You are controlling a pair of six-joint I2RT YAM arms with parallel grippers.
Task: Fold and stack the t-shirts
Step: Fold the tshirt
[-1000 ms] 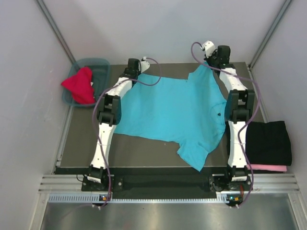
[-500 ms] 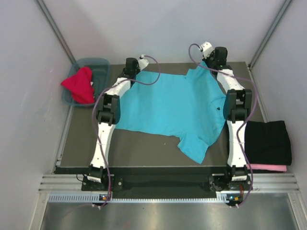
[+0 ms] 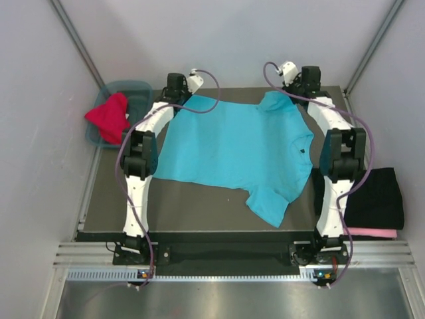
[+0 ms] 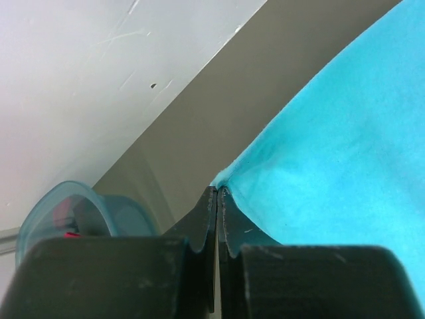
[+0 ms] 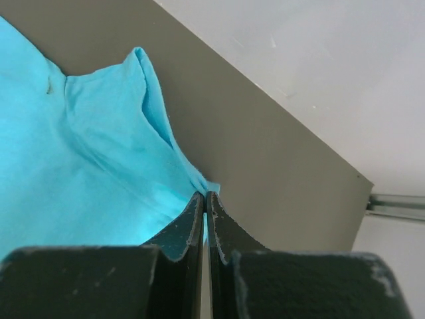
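Note:
The turquoise t-shirt (image 3: 232,149) lies spread on the dark table (image 3: 192,212), one sleeve pointing toward the near edge. At the far left, my left gripper (image 3: 176,90) is shut on a corner of it; in the left wrist view the cloth (image 4: 332,153) runs right from the pinched fingertips (image 4: 218,191). My right gripper (image 3: 307,80) is shut on the far right corner, where a bunched fold of the shirt (image 5: 80,173) meets its tips (image 5: 204,195). A red t-shirt (image 3: 109,118) sits in the tub. A folded black t-shirt (image 3: 375,196) rests on a pink one (image 3: 372,233).
The teal tub (image 3: 136,88) stands on the table's far left corner, close to the left gripper. White walls close in the back and both sides. The black and pink stack sits just right of the right arm's base.
Both grippers rose a little, dragging the turquoise t-shirt away from the near edge.

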